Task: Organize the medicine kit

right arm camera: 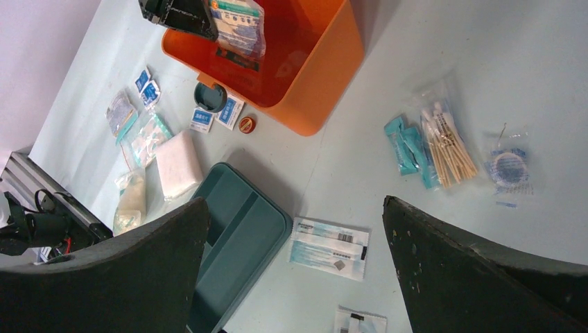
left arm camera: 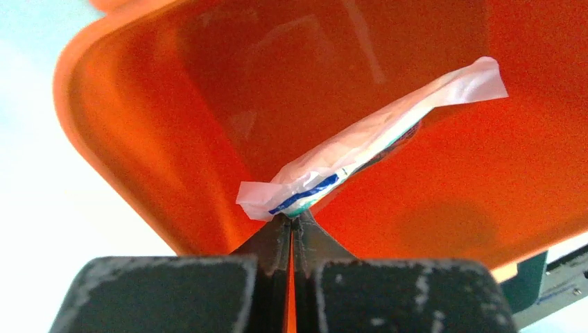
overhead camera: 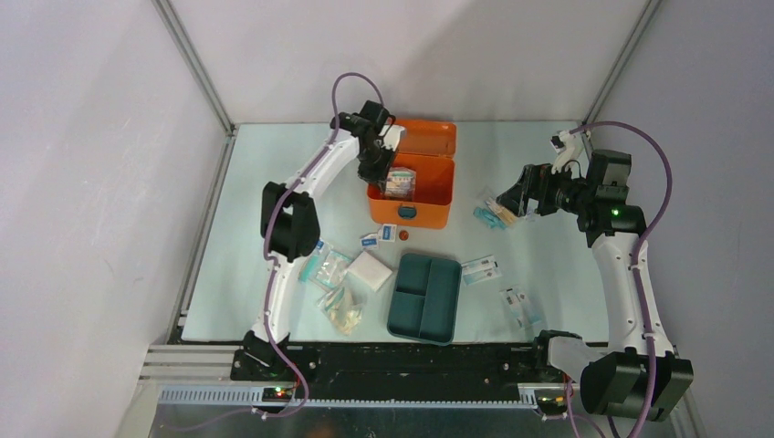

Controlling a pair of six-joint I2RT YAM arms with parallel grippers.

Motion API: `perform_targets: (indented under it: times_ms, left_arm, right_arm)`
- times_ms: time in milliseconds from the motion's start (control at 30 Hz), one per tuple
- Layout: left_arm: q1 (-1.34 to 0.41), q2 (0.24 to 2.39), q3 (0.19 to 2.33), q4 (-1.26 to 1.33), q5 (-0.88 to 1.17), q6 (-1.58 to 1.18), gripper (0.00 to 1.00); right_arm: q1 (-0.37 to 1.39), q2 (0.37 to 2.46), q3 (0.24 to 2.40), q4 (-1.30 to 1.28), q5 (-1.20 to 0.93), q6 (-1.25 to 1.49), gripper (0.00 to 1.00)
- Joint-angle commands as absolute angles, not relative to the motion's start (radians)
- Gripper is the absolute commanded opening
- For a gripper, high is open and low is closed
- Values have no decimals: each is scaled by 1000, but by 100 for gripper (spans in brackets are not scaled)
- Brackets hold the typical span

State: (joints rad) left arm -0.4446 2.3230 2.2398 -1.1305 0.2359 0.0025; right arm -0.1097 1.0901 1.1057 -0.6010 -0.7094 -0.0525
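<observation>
Orange medicine kit is seen open near the worktop's far edge; all three views show the left tool clamped on a white packet inside it. The right tool is spread apart over the worktop.

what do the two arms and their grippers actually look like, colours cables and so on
Both arms have white link shells with bulky black joint housings, and a purple cable loops along each. The left gripper and right gripper are black; in the wrist views their fingers are dark, matte, scuffed plastic. A green light glows on the right arm's wrist.
</observation>
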Motion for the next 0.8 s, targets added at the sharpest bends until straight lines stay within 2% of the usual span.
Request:
perform_targets:
  times_ms: [0,233,467,600,667,767]
  left_arm:
    - [-468,2244,2257,-1121,104,-19,0]
    - [-498,2261,2284,-1122,-76,-2,0]
    - [-514,2270,2299,-1121,-135,-2,0]
    - [-515,2273,2316,-1119,-149,-2,14]
    - [-517,2273,2323,-1117,-157,-3,24]
    - [-518,2271,2333,-1116,-162,-4,31]
  right_arm:
    - [-107,1084,1125,-572,-727,-45,100]
    - [-106,1083,1117,-569,-727,-49,100]
    - [-102,1093,1118,-559,-730,-44,100]
    - [-100,1094,1118,-558,-727,-43,100]
    - [-100,1095,1117,-559,-725,-43,100]
    - [-100,1091,1118,-563,-721,-47,100]
